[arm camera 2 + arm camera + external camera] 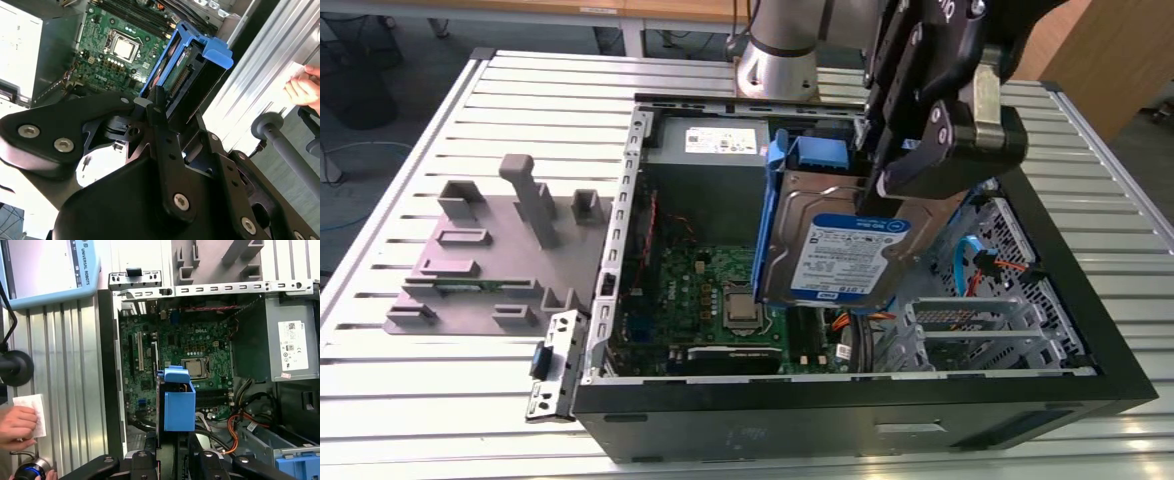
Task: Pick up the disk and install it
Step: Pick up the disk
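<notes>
And there was the gripper up over the open computer case, its fingers clamped tight on the upper end of the disk. The disk hung on edge in its blue carrier, tilted a little, label facing the exterior view, clear above the green motherboard and just beside the metal drive cage. In both wrist views the disk showed end-on, blue bracket out front, with the motherboard spread out below it and the gripper dark at the frame's edge. The grey power supply sat in the case's far corner, white sticker up. The case lay on its side in the middle of the slatted counter, and a grey plastic fixture rested on the counter toward the exterior view's left edge, just beside the case. In the first wrist view a person's hand pressed a white sheet on the counter, well apart from the case.
</notes>
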`<action>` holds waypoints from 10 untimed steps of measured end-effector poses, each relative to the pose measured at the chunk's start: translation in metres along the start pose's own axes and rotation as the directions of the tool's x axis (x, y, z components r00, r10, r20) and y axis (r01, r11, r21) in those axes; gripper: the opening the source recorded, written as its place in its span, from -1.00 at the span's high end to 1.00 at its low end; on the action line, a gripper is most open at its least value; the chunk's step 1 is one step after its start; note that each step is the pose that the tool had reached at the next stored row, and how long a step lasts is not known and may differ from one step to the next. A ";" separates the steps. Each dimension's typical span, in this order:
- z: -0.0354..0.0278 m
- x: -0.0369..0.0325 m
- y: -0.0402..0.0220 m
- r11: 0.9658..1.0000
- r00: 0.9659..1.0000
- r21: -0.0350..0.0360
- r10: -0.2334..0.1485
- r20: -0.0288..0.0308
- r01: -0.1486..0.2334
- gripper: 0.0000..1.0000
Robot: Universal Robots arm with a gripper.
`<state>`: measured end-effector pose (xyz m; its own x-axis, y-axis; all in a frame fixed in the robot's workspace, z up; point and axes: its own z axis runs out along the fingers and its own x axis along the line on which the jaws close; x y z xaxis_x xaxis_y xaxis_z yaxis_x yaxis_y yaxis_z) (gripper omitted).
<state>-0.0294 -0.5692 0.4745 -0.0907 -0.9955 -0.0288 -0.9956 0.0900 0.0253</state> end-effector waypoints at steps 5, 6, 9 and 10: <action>0.0005 0.0037 -0.0014 1.000 1.000 0.000 0.000 -0.001 0.000 0.30; 0.0005 0.0037 -0.0019 1.000 1.000 0.000 0.000 -0.002 0.000 0.30; 0.0009 0.0035 -0.0053 1.000 1.000 0.000 0.000 -0.001 0.000 0.30; 0.0009 0.0034 -0.0072 1.000 1.000 0.000 0.000 -0.002 0.000 0.30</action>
<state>-0.0225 -0.5731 0.4733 -0.0908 -0.9955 -0.0273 -0.9956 0.0901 0.0252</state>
